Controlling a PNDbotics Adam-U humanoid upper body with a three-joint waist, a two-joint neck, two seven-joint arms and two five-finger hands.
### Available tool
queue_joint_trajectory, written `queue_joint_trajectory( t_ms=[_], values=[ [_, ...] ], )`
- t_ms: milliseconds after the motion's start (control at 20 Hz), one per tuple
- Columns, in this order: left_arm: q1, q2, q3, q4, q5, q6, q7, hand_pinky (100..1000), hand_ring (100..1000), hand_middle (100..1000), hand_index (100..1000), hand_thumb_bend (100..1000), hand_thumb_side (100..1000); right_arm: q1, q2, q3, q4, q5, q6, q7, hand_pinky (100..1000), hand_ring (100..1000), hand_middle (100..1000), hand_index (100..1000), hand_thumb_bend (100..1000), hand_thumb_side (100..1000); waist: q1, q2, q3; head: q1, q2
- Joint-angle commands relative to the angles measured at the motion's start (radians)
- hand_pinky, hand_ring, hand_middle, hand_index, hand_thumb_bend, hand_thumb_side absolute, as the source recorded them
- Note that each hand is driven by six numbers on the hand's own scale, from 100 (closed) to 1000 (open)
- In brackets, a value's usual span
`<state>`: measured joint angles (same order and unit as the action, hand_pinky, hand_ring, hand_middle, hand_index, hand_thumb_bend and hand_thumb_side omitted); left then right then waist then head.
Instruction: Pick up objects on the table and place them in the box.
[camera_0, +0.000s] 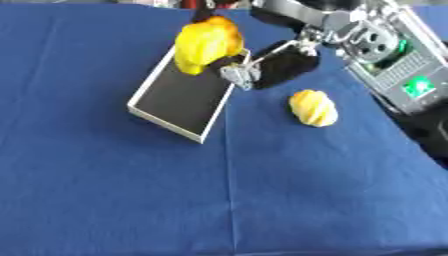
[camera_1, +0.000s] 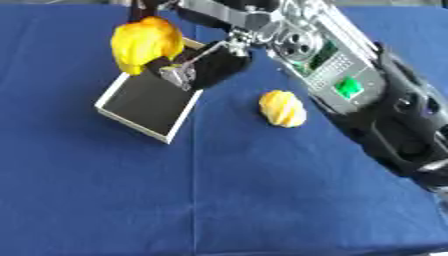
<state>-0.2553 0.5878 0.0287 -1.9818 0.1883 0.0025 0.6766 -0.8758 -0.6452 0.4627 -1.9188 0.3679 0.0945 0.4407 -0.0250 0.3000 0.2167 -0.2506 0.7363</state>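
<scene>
Cloth (camera_0: 219, 200) in blue is covering the table, and nearest on it a small ridged yellow pastry (camera_0: 313, 108) is lying alone, right of the box (camera_0: 179, 102); it is judged light, soft and crushable, best taken across its sides. Farther off, a larger yellow pastry (camera_0: 206, 43) is being held over the box's far end by the right hand (camera_0: 267, 67), its fingers curled around it.

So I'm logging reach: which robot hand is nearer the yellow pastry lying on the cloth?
Right. The right robot hand is up-left of the yellow pastry, holding a yellow object over the box. The left shows in neither view.
</scene>
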Motion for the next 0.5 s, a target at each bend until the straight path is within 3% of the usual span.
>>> queue_joint_trajectory(
  t_ms=[50, 300, 500],
  values=[
    [-0.015, 0.017, 0.007, -0.018, -0.003, -0.003, -0.004, 1000, 857, 867, 951, 178, 958, -0.069, 0.062, 0.025, 0.063, 0.046, 0.038, 0.046, 828, 724, 547, 662, 100, 137, 0.004, -0.018, -0.002, -0.007, -0.012],
    [-0.019, 0.013, 0.009, -0.018, -0.004, -0.005, -0.001, 1000, 857, 866, 951, 178, 958, -0.183, 0.175, 0.048, 0.183, 0.12, 0.101, 0.093, 828, 727, 549, 663, 100, 147, 0.004, -0.008, -0.007, -0.003, -0.016],
    [-0.023, 0.009, 0.008, -0.018, -0.003, -0.006, -0.002, 1000, 856, 866, 951, 178, 958, -0.202, 0.215, 0.058, 0.278, 0.178, 0.095, 0.08, 827, 729, 550, 664, 100, 141, 0.005, -0.003, -0.001, -0.005, -0.017]
  ],
)
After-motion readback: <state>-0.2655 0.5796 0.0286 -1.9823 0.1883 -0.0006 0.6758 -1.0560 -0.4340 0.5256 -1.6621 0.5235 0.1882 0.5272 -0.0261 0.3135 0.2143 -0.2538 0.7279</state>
